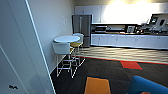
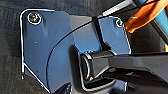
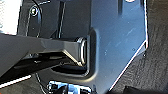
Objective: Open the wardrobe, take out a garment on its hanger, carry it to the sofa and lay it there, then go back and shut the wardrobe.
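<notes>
A tall white panel of the wardrobe [image 1: 22, 50] stands close at the left of the head view, its edge slanting down the picture. A corner of the bright blue sofa [image 1: 147, 86] shows at the bottom right. Between them, low in the middle, is a flat orange shape [image 1: 97, 85]; I cannot tell whether it is the garment. In the left wrist view a strip of orange fabric, the garment [image 2: 142, 16], runs beside a blue edge [image 2: 162, 17], with a thin white bar [image 2: 117, 7] close by. What holds the fabric is hidden.
A round white table [image 1: 66, 38] with white and yellow stools [image 1: 62, 50] stands by the left wall. Behind it are a steel fridge [image 1: 82, 27] and a white kitchen counter [image 1: 130, 40]. Dark carpet with a red tile [image 1: 131, 65] spreads ahead.
</notes>
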Motion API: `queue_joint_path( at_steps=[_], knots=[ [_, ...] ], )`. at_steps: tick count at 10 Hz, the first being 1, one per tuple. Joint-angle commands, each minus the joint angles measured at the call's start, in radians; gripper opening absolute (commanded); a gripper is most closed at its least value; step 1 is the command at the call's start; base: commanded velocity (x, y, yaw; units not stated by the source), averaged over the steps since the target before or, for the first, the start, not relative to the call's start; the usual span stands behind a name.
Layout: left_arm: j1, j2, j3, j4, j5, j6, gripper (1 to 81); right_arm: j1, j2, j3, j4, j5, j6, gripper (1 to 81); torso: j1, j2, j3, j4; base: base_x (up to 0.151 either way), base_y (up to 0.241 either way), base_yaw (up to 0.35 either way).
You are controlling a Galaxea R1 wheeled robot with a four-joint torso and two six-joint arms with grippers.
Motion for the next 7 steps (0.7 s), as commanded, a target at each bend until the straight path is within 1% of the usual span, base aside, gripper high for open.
queue_joint_path(
  at_steps=[1,4,6,7],
  knots=[
    [-0.027,-0.014,0.002,0.002,0.027,-0.004,81.1,0.034,-0.056,0.099,-0.012,-0.052,-0.004,81.1,0.001,0.000,0.000,0.000,0.000,0.000,0.261],
    [-0.027,-0.017,0.002,0.000,0.026,-0.004,81.1,0.035,-0.169,0.220,-0.012,-0.042,-0.004,81.1,0.001,0.000,0.000,0.000,0.000,0.000,0.261],
    [-0.027,-0.017,0.002,0.000,0.027,-0.004,81.1,0.023,-0.229,0.241,-0.011,-0.038,-0.004,81.1,0.001,0.000,0.000,0.000,0.000,0.000,0.260],
    [-0.027,-0.017,0.002,0.000,0.026,-0.004,81.1,0.021,-0.248,0.249,-0.006,-0.021,-0.003,81.1,0.001,0.000,0.000,0.000,0.000,0.000,0.261]
  ],
)
